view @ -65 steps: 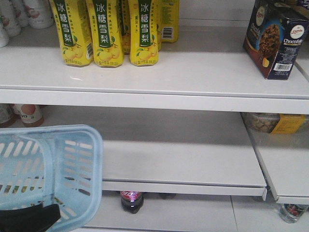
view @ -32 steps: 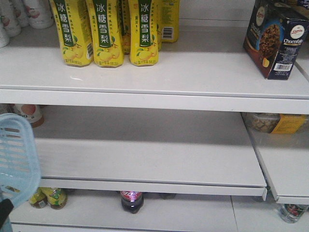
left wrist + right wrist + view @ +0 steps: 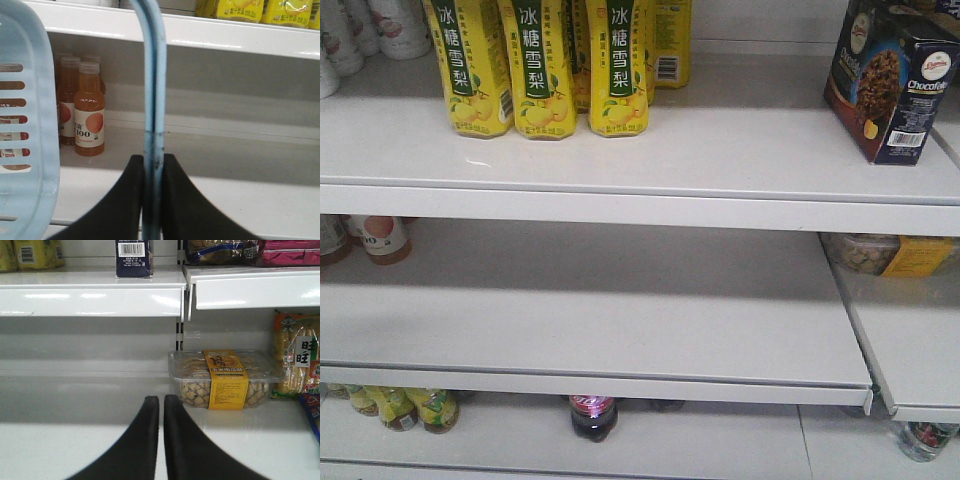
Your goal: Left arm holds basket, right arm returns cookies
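The cookies box (image 3: 890, 80), dark navy and brown and marked "Chocofello", stands on the top shelf at the far right; its barcode side also shows in the right wrist view (image 3: 134, 257). My left gripper (image 3: 153, 160) is shut on the light blue hoop handle (image 3: 154, 75) of the basket (image 3: 27, 125), whose slotted side hangs at the left of the left wrist view. The basket is out of the front view. My right gripper (image 3: 161, 401) is shut and empty, below and right of the cookies box, level with the middle shelf.
Yellow drink cartons (image 3: 545, 65) stand on the top shelf (image 3: 640, 190) at left. Orange juice bottles (image 3: 89, 110) stand on the middle shelf at left. A clear snack tub (image 3: 225, 380) and red-orange snack packs (image 3: 297, 355) sit at right. Bottles (image 3: 592, 415) stand on the bottom shelf.
The basket has moved left and out of the front view, uncovering the bottles at the lower left. The cookies box has not moved.
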You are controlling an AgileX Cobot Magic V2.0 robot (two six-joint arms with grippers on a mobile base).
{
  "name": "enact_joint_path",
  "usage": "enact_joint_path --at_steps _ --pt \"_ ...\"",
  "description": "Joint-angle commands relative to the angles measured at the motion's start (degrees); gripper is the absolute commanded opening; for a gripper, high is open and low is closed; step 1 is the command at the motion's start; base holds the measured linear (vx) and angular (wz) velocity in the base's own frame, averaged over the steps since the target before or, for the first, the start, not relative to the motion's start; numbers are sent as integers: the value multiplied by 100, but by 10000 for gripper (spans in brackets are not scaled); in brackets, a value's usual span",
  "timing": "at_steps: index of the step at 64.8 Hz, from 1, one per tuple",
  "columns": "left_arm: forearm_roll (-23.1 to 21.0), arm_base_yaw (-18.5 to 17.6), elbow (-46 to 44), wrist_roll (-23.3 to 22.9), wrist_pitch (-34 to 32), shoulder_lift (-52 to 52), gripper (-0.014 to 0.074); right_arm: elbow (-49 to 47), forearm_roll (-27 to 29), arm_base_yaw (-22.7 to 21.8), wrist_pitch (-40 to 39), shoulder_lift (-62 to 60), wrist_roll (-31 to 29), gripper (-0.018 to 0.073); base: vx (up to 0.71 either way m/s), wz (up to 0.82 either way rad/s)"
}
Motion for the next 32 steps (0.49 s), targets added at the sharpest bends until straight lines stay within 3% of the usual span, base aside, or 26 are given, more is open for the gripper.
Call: enact_joint_path --at_steps 1,32 --pt "351 67 -157 -119 -465 -18 -6 -144 -13 -22 -445 64 -32 -11 0 0" --pt "309 -40 -151 -78 -342 -201 -6 -144 -13 -22 -445 64 -38 -11 0 0"
